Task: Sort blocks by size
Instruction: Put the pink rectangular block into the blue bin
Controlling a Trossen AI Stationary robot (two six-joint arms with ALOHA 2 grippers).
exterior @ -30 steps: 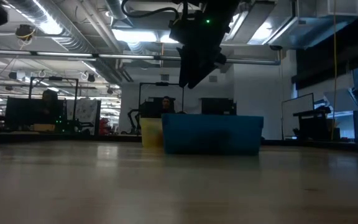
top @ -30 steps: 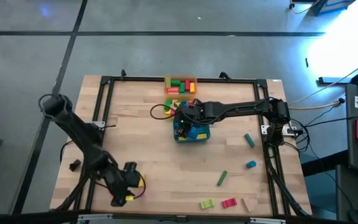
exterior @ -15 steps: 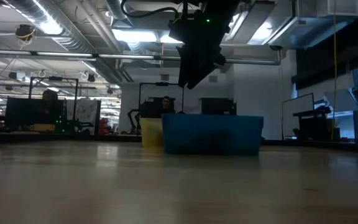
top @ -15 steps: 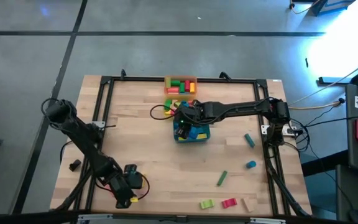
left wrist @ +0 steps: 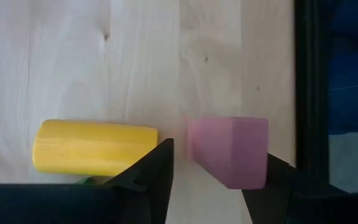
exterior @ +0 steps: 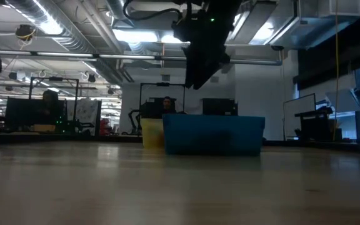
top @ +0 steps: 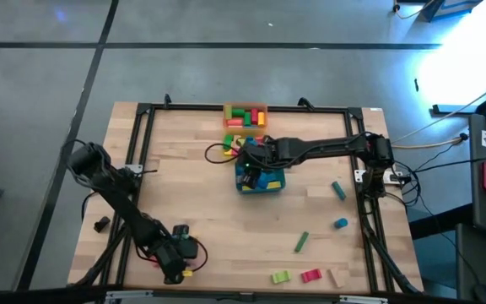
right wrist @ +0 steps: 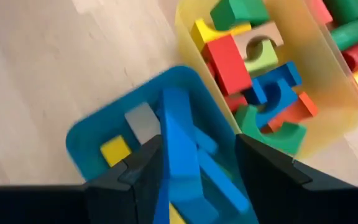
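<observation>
I had the right gripper (right wrist: 194,180) part open and empty above a long blue block (right wrist: 178,155) in the teal tray (right wrist: 89,140), with other blocks already in it and in the yellow tray (right wrist: 188,28) just beyond. The left gripper (left wrist: 207,171) stood spread around a pink block (left wrist: 229,149), a yellow cylinder (left wrist: 95,146) just beside it. I judged the sort well along, with several blocks (top: 302,242) loose on the table (top: 201,203).

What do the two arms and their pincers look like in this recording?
Both arms are dark, nearly black, made of slim jointed segments. The left pincer and the right pincer each end in two flat, angular black fingers. Yellow shows by the left arm's wrist in the high view. A small green light glows on the right arm's wrist. No lettering can be made out.
</observation>
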